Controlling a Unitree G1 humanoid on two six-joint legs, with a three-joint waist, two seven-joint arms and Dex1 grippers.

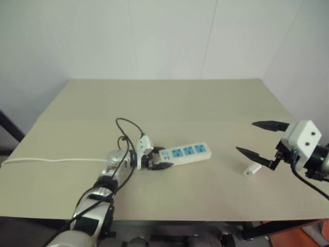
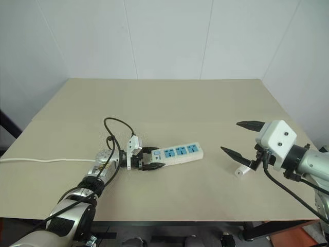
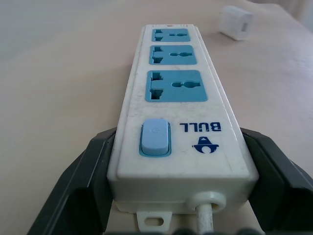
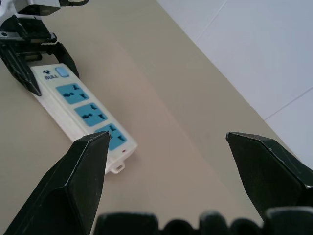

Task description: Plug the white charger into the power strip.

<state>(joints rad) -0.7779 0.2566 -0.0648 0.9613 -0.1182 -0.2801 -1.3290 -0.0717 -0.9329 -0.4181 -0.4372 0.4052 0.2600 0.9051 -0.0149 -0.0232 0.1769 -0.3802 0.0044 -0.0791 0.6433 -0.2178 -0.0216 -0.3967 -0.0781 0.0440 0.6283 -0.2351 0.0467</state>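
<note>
The power strip (image 1: 187, 153) lies on the tan table, a white bar with three blue sockets (image 3: 176, 91) facing up. My left gripper (image 1: 165, 157) is shut on its switch end, one black finger (image 3: 80, 186) against each long side. The blue switch (image 3: 155, 137) and the cord outlet sit between the fingers. The white charger (image 1: 252, 169) lies on the table to the right of the strip, apart from it. My right gripper (image 1: 246, 137) hangs open above the table, well above the charger, with nothing between its fingers (image 4: 88, 171).
The strip's white cord (image 1: 51, 160) runs left along the table to its left edge. The table's front edge (image 1: 205, 220) is close below the charger, and its right edge (image 1: 288, 110) passes behind my right gripper. White walls stand behind.
</note>
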